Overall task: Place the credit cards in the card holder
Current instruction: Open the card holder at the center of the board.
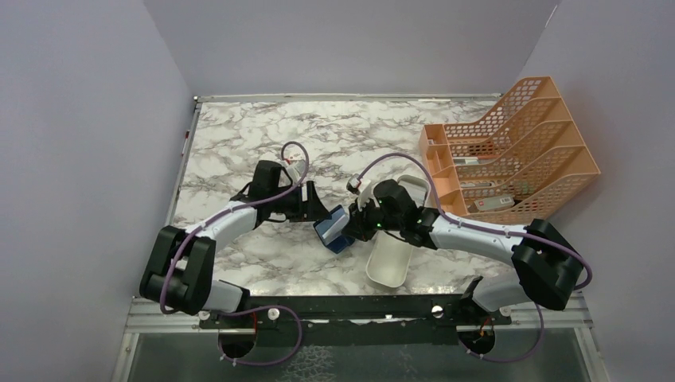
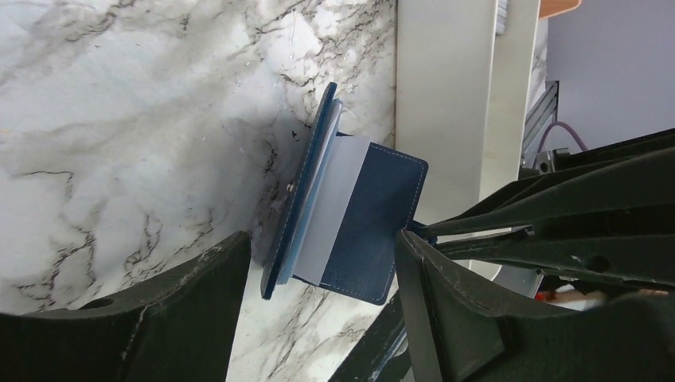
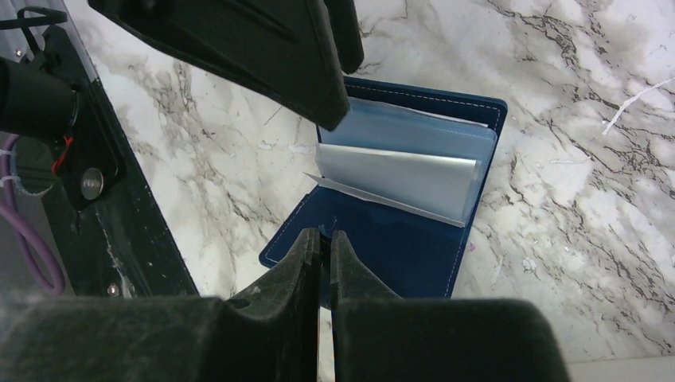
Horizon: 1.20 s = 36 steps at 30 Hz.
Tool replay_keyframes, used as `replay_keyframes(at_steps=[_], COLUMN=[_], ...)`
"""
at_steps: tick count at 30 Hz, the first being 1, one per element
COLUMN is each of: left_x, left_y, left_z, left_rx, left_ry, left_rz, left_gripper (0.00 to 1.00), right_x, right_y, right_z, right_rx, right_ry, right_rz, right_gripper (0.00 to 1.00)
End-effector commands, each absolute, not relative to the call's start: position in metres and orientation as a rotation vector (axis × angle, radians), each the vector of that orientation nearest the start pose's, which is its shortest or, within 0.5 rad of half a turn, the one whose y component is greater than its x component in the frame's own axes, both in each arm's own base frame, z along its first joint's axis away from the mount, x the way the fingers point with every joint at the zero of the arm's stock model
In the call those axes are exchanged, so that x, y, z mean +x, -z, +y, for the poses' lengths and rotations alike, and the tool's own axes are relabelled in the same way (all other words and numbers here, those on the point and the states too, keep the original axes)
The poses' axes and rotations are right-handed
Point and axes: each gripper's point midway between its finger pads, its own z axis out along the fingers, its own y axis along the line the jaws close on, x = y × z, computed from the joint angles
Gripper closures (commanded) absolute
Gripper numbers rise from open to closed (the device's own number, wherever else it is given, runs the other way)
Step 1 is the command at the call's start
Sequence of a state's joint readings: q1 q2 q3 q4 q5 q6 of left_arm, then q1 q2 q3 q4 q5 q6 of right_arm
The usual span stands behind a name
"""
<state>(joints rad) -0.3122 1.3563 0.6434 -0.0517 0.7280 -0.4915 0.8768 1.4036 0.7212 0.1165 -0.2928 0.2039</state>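
The navy-blue card holder (image 1: 334,229) stands half open on the marble, between my two grippers. My right gripper (image 3: 326,235) is shut on the edge of its near dark flap (image 3: 382,247); in the top view this gripper (image 1: 358,227) is just right of the holder. The holder's clear plastic inner sleeves stand partly open; they also show in the left wrist view (image 2: 344,203). My left gripper (image 2: 318,239) is open and empty, its fingers (image 2: 183,310) on either side of the holder (image 2: 374,231) without touching it. In the top view it (image 1: 314,205) is just left of the holder.
A long white tray (image 1: 390,259) lies just right of the holder, under my right arm. The orange mesh file rack (image 1: 509,159) stands at the back right. Grey walls close the left and far sides.
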Motion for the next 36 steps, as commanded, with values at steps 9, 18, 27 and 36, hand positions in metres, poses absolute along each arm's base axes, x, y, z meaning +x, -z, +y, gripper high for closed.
replay_keyframes(at_steps=[9,18,27,36], left_x=[0.255,0.253,0.246,0.267], left_y=[-0.076,-0.072,-0.094,-0.153], left_z=[-0.234,-0.233,-0.219,-0.185], left_rx=[0.304,0.322,0.242,0.124], left_ry=[1.089,1.075,1.005,0.731], left_rz=[2.513,2.537,2.515,2.358], left_gripper=[0.31,0.66,1.00,1.00], right_x=[0.208,0.209,0.210,0.211], right_y=[-0.106,-0.103,-0.112,-0.154], right_z=[0.332,0.331,0.333,0.354], right_rx=[-0.931,-0.916,-0.834,-0.548], right_ry=[-0.883,-0.873,-0.893,-1.115], right_rz=[2.044,2.046,2.102,2.130], right_gripper=[0.98,0.98,0.75,0.45])
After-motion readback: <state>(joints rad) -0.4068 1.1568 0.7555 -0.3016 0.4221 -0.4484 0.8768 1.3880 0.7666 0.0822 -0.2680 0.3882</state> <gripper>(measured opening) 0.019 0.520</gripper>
